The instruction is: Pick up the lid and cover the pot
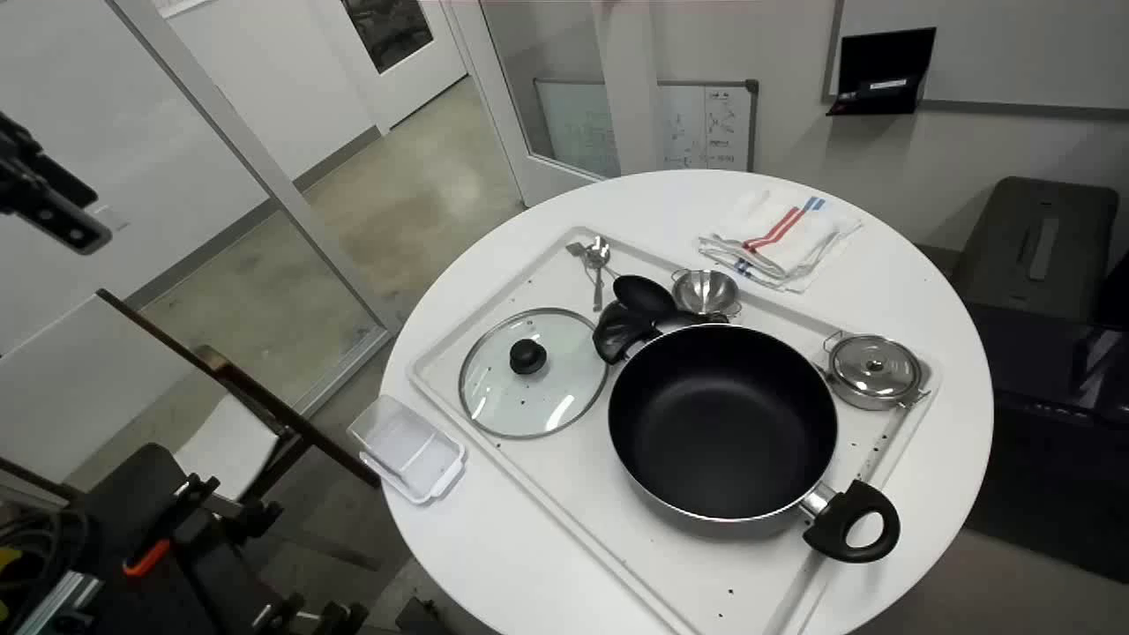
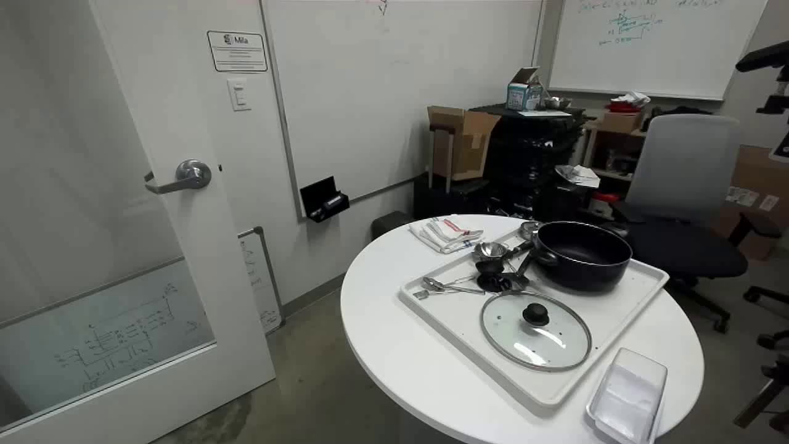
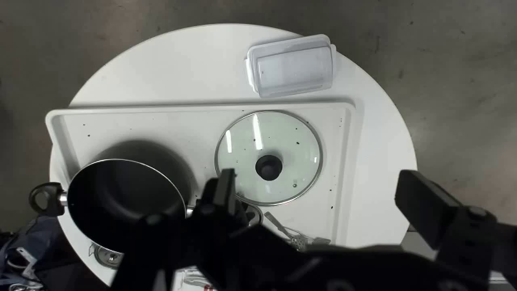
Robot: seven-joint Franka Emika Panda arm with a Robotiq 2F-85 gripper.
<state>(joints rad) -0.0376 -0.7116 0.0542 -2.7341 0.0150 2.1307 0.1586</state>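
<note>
In the wrist view the tool (image 3: 317,190) is hanging closest to the camera, released, jaws standing wide apart, well away from the lid (image 3: 270,161). In an exterior view the tub (image 2: 629,394) is sitting nearest, on the desk (image 2: 394,333) just beside the tray (image 2: 616,302). The lid's lying on the tray, knob pointing up. Just past it some black utensils (image 2: 493,281) are piling up near the pot (image 2: 585,274), which is standing on the tray too. Towel's (image 2: 445,234) resting on the desk near the tray, and farther back a chair's (image 2: 681,166) standing before a whiteboard (image 2: 641,55).
</note>
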